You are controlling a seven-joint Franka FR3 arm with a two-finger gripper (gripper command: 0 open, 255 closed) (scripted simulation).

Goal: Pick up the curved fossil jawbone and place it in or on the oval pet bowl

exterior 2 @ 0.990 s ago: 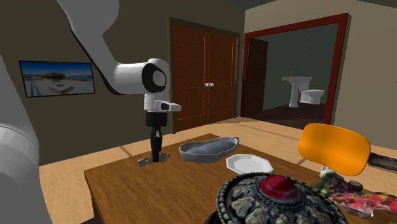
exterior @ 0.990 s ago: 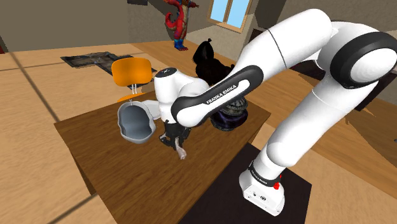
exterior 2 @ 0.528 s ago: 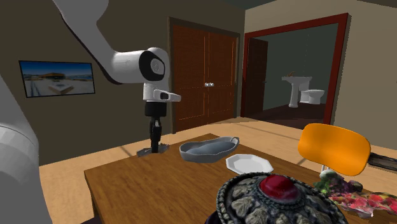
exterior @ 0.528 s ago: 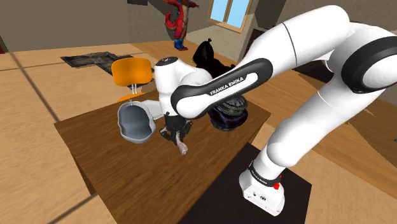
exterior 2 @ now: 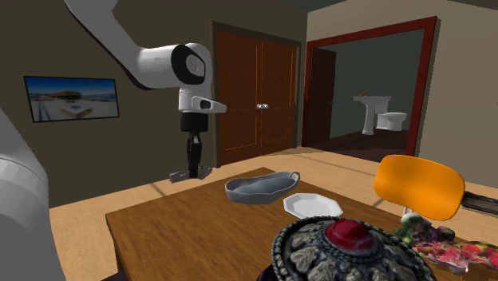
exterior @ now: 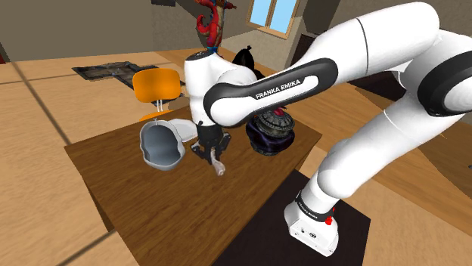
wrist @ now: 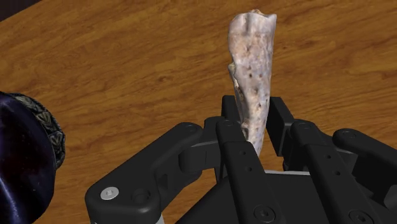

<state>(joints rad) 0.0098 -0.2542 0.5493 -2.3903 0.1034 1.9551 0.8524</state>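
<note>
The gripper [wrist: 256,129] is clamped on the bone [wrist: 252,76]. One black finger [wrist: 280,121] presses each side of its narrow lower end, and the rest of the bone sticks out past the fingertips. The bone is pale, cream to tan, with a rough surface dotted with small pits. It is long and slightly curved, wider and blunt at the free end.

In the shoulder view the gripper [exterior: 208,150] points down over the table [exterior: 136,198], and the bone [exterior: 218,166] juts out below it, just beside the bowl [exterior: 149,151] and not in it. In the second exterior view the bone [exterior 2: 188,175] lies crosswise at the fingertips and looks grey, held above the table's far edge and apart from the bowl [exterior 2: 239,191].

The bowl is grey, smooth and oval, with a small handle at one end. A white eight-sided plate [exterior 2: 312,205] lies next to it. The tabletop is brown wood with a streaked grain. A round, dark, heavily embossed ornament [exterior 2: 339,251] with a red stone at its centre stands on the table, and an orange chair [exterior 2: 418,186] with a smooth rounded back stands beside it.
</note>
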